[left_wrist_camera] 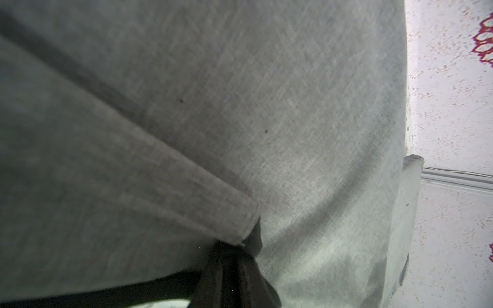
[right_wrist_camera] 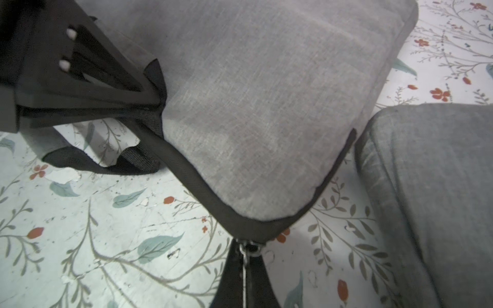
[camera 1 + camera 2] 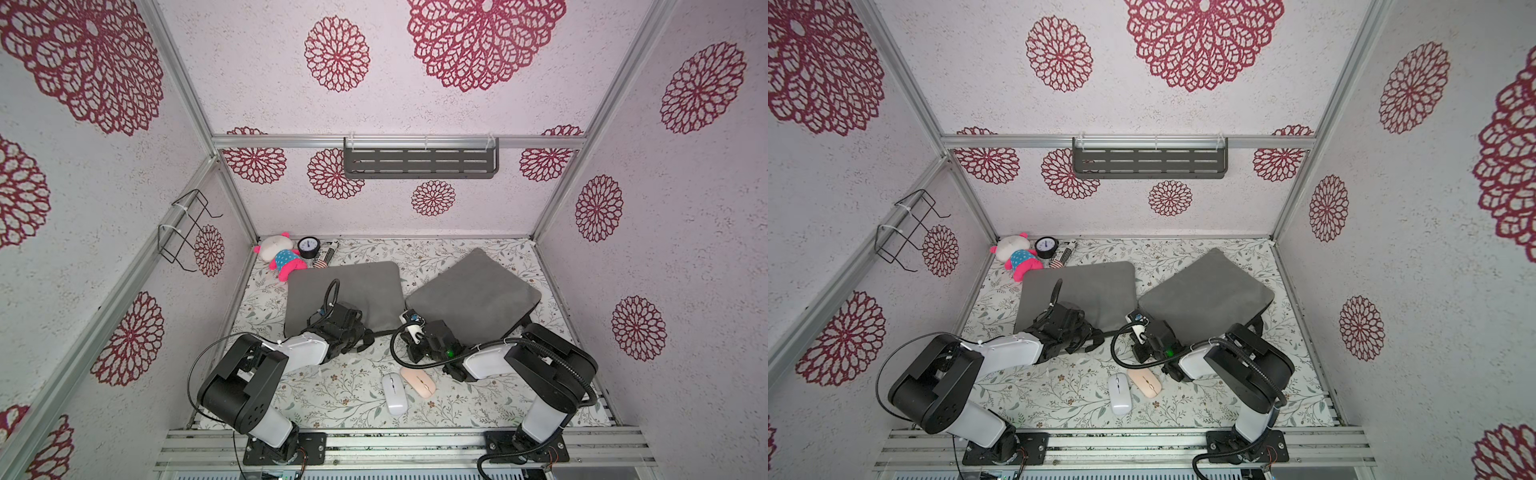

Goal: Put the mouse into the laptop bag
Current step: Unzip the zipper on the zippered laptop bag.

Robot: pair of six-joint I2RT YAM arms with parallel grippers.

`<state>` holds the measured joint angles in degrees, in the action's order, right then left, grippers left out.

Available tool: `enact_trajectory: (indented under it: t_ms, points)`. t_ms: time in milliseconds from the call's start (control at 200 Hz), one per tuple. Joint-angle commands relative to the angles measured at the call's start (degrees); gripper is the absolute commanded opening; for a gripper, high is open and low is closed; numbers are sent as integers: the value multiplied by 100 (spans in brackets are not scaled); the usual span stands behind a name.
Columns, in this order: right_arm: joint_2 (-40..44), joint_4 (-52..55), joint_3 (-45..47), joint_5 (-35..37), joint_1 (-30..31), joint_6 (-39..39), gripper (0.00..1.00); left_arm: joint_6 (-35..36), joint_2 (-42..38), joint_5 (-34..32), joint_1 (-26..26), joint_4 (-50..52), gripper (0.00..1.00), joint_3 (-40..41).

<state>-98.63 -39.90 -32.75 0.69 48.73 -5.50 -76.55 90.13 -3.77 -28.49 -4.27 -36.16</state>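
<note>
- The laptop bag [image 3: 345, 291], grey and flat, lies on the floral table [image 3: 332, 399], toward its left and back.
- The left gripper [image 2: 152, 96] sits at the bag's near edge. Its fingers are drawn together and appear to pinch the black strap [image 2: 150, 118] there. The top views hide the tips under the gripper's own body, so this rests on the wrist views.
- The right gripper [image 2: 246, 257] is clamped on the zipper pull [image 2: 249, 246] at the bag's near right corner, where the black zipper band turns.
- The white mouse [image 3: 394, 394] lies on the table near the front edge, between the two arms and well apart from the bag.
- The pink mouse [image 3: 419, 381] lies just beside it, to its right and angled away.
- A second grey bag [image 3: 473, 299] rests tilted to the right of the first, and their near corners are close together.
- A plush toy [image 3: 279, 255] and a round gauge [image 3: 308, 247] sit in the far left corner.
</note>
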Motion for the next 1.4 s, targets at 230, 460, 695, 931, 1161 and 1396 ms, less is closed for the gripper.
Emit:
enact_trajectory:
  t_ms: [230,460,695,931,1161,1396]
  points:
    - [56,439,-138,-292,503,277,0,-7,275,-18,81,-228,5,-590]
    - [123,453,-256,75,483,-127,0,-17,188,56,78,-235,11,-721]
    - [158,1070,-618,532,59,-605,0,191,-773,-390,89,454,98,-427]
    - [98,1465,-948,488,-900,-1203,0,727,-2299,-736,719,1138,98,357]
    - [-440,1833,-1553,270,-1911,-1485,0,1185,-3788,-1216,1297,2332,98,767]
    - [-857,2191,-2060,322,-2405,-1583,0,1561,-3620,-10,2501,1952,98,1239]
